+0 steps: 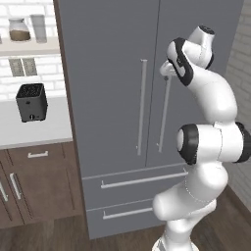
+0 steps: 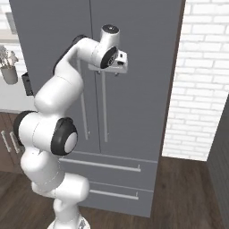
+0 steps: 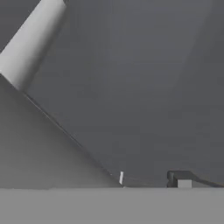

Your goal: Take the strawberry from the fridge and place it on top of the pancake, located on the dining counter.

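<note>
Grey fridge (image 1: 112, 88) doors stand shut; the released claw (image 2: 120, 67) hovers apparently just before the right door's upright handle (image 1: 164, 112).

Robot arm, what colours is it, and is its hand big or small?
The arm is glossy white, built of fat rounded tubes with black bands and round caps at the joints. The gripper is small, pale and boxy. No cables show.
</note>
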Controlling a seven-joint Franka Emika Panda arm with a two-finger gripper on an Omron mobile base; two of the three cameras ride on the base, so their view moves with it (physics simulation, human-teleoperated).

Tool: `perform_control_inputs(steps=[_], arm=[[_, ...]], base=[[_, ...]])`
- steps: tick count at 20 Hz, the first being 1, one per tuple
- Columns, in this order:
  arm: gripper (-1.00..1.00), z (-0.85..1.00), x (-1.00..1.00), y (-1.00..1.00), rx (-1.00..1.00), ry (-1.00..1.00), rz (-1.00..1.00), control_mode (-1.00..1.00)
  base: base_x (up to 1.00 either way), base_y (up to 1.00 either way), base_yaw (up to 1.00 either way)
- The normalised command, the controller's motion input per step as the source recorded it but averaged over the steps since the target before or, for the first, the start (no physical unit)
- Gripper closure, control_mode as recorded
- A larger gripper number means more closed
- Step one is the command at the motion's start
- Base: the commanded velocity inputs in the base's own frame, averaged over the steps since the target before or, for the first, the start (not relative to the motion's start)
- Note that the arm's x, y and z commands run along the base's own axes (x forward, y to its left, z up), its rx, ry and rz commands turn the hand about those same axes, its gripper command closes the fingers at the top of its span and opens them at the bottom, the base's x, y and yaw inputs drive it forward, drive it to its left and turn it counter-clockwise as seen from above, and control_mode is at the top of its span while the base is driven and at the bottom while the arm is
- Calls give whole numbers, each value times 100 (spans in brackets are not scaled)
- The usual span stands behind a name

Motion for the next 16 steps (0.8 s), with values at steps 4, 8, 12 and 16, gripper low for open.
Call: perform_control_inputs(steps=[4, 8, 12, 16], arm=[[-100, -2, -2, 3, 0, -46, -7, -100], [-100, -16, -62, 32, -2, -33, 0, -100], [-100, -48, -88, 56, -1, -12, -1, -100], [-100, -74, -88, 58, -1, 0, -2, -100]], base=[[0, 0, 0], [0, 0, 0], [0, 0, 0], [0, 0, 0]])
